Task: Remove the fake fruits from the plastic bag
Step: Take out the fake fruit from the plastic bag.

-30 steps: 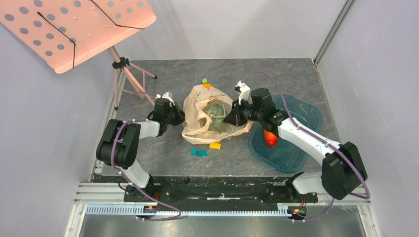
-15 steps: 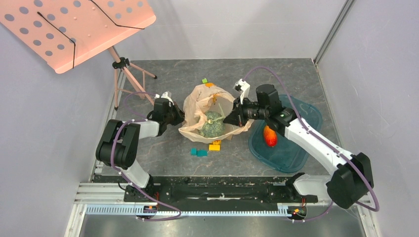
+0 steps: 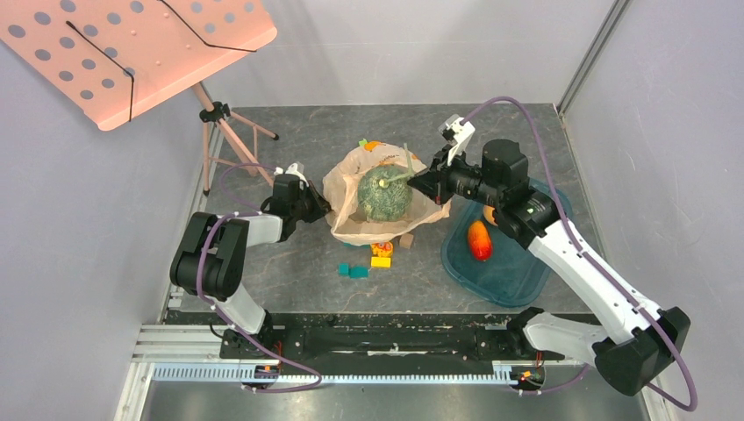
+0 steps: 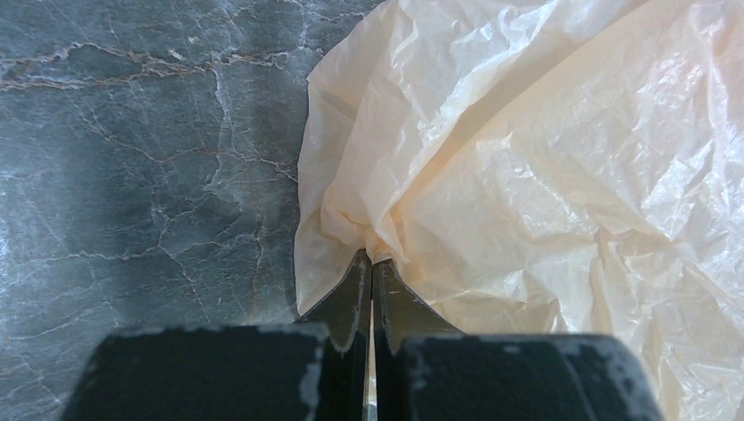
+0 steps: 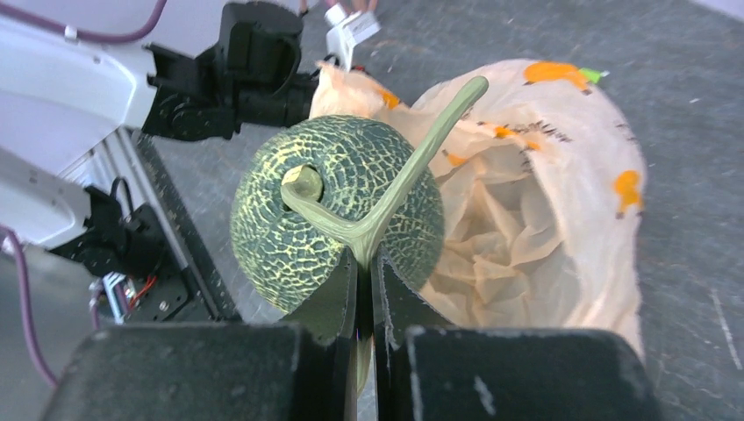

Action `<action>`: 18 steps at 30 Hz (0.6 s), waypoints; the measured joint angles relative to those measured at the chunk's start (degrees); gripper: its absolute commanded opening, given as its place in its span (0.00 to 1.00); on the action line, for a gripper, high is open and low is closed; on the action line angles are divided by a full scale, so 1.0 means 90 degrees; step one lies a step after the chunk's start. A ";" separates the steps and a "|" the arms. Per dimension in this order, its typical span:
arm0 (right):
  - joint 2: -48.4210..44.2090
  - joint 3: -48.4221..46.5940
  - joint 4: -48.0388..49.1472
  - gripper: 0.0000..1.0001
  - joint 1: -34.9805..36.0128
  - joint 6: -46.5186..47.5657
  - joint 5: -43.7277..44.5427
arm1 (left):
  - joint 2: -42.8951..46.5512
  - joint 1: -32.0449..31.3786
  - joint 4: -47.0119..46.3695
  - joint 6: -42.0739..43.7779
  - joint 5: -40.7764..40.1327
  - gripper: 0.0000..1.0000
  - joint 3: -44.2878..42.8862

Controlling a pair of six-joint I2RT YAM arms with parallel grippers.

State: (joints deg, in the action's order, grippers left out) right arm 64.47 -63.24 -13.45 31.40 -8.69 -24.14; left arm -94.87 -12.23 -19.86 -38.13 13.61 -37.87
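The green netted ball fruit [image 3: 383,195] hangs above the open plastic bag [image 3: 351,221], held by its pale T-shaped stem. My right gripper [image 3: 416,178] is shut on that stem; in the right wrist view the ball [image 5: 333,206] fills the middle with the bag [image 5: 526,246] behind it. My left gripper [image 3: 326,209] is shut on the bag's left edge [image 4: 368,254] and pins it near the table. The orange-red oval fruit [image 3: 478,239] lies in the teal tray [image 3: 518,272], out of the bag.
Small coloured blocks [image 3: 381,260] and two teal ones [image 3: 354,271] lie in front of the bag; a green and an orange piece [image 3: 367,144] lie behind it. A pink perforated stand [image 3: 132,53] on a tripod stands at the back left. Grey walls close both sides.
My right gripper has lifted the green ball up and back-right out of the bag by its stem. The bag has slackened and shifted. My left gripper has stayed put.
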 measured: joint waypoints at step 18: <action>-0.0432 -0.0588 -0.0136 0.00 -0.0437 -0.0185 0.1865 | 0.0107 0.0000 -0.0029 -0.0002 0.0005 0.02 0.0068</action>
State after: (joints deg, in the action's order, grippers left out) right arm 60.58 -68.53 -14.68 27.46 -10.35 -7.35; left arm -93.91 -12.23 -20.12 -38.15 13.65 -37.26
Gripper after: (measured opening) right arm 0.033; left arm 0.022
